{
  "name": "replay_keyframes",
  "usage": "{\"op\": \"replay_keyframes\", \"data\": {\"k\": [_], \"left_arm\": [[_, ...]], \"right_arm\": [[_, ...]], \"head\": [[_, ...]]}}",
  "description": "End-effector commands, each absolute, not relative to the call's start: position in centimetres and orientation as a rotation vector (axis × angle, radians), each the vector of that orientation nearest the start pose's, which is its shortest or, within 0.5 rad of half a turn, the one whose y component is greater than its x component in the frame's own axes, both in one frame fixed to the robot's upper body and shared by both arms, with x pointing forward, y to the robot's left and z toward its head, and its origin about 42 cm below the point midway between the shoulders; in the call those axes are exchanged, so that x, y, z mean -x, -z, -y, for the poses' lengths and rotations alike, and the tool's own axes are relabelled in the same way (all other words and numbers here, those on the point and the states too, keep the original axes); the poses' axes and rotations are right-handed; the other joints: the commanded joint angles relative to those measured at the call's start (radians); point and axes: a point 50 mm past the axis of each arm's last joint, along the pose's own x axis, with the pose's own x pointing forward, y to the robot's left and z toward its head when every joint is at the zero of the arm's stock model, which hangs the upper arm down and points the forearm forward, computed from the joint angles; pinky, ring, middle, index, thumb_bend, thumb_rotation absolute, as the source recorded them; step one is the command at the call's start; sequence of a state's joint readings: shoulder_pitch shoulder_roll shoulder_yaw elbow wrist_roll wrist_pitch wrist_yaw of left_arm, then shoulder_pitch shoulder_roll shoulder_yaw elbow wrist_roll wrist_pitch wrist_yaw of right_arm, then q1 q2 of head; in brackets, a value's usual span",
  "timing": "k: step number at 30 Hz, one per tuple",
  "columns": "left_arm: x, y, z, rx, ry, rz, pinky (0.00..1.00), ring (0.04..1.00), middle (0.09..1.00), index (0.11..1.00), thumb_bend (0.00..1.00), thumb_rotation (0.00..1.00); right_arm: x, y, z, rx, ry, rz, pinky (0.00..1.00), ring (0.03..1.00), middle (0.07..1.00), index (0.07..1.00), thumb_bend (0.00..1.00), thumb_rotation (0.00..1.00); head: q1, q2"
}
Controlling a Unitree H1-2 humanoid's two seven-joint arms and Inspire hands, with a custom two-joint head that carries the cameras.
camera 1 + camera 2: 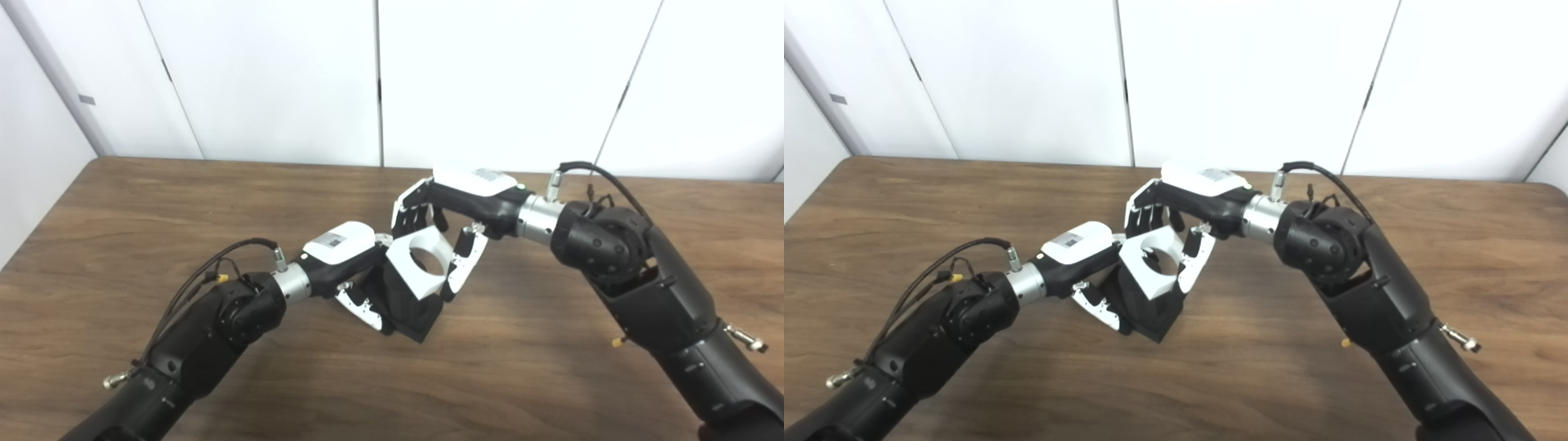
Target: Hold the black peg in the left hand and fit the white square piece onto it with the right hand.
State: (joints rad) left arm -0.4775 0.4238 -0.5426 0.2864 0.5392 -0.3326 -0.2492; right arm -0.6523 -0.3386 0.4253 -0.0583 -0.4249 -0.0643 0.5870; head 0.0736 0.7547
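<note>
Near the middle of the wooden tabletop (pixel 122 208), closer to its far edge than its near one, the left hand (pixel 352 269) grasps the black peg (pixel 407 306), whose block-shaped lower end shows below the fingers. The right hand (pixel 450 208) holds the white square piece (pixel 416 260) between fingers (pixel 413 211) and thumb, tilted, its round hole facing the cameras. The piece lies against the peg's upper part; whether it is seated cannot be told.

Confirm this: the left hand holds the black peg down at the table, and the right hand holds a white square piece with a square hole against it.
Not quite: the hole is round, as the left eye view shows. The left hand holds the black peg down at the table, and the right hand holds the white square piece against it.
</note>
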Motion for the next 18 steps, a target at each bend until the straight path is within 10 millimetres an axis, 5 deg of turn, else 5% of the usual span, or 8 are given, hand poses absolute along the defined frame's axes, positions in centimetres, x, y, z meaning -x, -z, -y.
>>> {"op": "replay_keyframes", "data": {"k": [1,18], "left_arm": [[-37.5,-11.5,-17.7,-1.166,0.996,0.254,0.75,0.865,0.807,0.492,0.52,0.07],[-37.5,-11.7,-17.4,-1.159,0.995,0.264,0.74,0.860,0.813,0.492,0.52,0.07]], "right_arm": [[-40.6,-31.1,12.5,1.090,-0.880,0.640,0.32,0.400,0.482,0.524,0.52,0.00],[-40.9,-29.3,11.3,1.072,-0.919,0.608,0.33,0.404,0.483,0.519,0.52,0.00]], "head": [[0.003,0.003],[0.008,0.008]]}}
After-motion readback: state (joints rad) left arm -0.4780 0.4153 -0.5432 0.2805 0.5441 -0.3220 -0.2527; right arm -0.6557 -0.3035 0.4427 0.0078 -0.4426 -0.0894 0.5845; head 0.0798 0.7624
